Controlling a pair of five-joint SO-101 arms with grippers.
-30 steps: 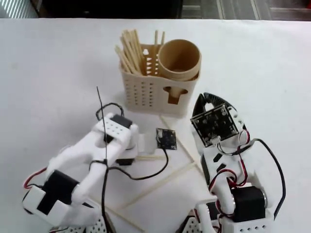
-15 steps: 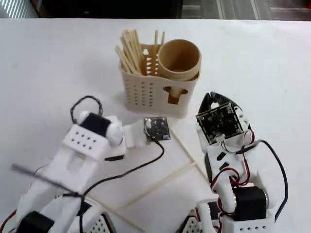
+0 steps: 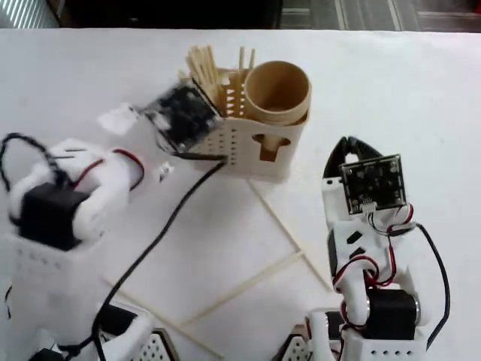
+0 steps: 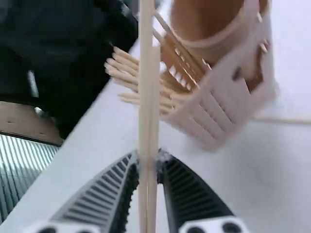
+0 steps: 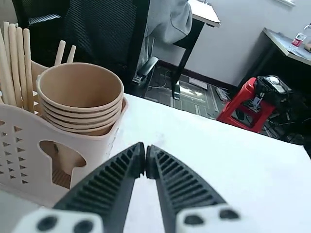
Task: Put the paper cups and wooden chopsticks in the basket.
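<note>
The beige slotted basket (image 3: pixel 248 147) holds a stack of paper cups (image 3: pixel 278 90) and a bundle of wooden chopsticks (image 3: pixel 203 66). My left gripper (image 4: pixel 148 160) is shut on a pair of chopsticks (image 4: pixel 147 87), held in the air just beside the basket (image 4: pixel 228 111) at its chopstick end. In the high view the left arm's wrist (image 3: pixel 180 116) hangs over the basket's left corner. My right gripper (image 5: pixel 145 155) is shut on nothing. It hovers low in front of the cups (image 5: pixel 80 97), to the right of the basket (image 5: pixel 29 141).
Loose chopsticks lie on the white table: one slanting from the basket's front toward the right arm (image 3: pixel 289 233), one crossing below it (image 3: pixel 240 289), one near the front edge (image 3: pixel 161 320). A black cable (image 3: pixel 161 233) trails from the left wrist. The right arm's base (image 3: pixel 376 316) is at front right.
The left arm lifted off the table in front of the basket and swung up to its left corner with chopsticks in its gripper. The right arm shifted slightly right.
</note>
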